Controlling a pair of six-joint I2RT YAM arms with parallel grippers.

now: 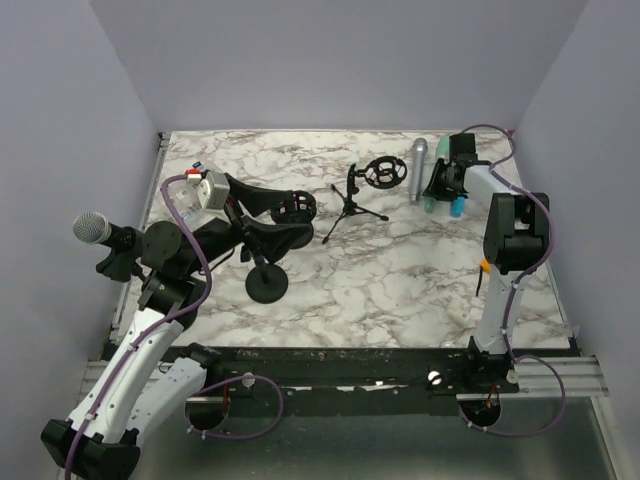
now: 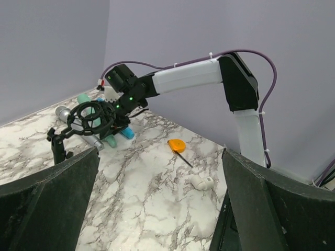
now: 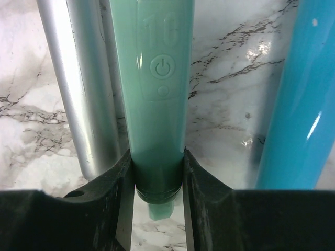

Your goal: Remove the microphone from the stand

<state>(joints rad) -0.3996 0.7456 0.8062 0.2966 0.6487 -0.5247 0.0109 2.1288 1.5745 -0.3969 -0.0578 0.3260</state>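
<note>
A black tripod stand (image 1: 350,205) with an empty ring mount (image 1: 380,172) stands at the back middle; the mount also shows in the left wrist view (image 2: 94,117). My right gripper (image 1: 440,188) is shut on the lower body of a mint-green microphone (image 3: 159,78), jaws pressed on both its sides (image 3: 158,157), low over the table right of the stand. A silver microphone (image 1: 418,157) and a blue one (image 1: 458,205) lie beside it. My left gripper (image 1: 297,222) is wide open and empty (image 2: 160,151), left of the stand.
A black microphone with a silver grille (image 1: 92,228) sticks out at the far left behind my left elbow. A round black stand base (image 1: 267,285) sits under my left arm. An orange tape measure (image 2: 177,145) and a small white object (image 2: 201,182) lie near the right arm.
</note>
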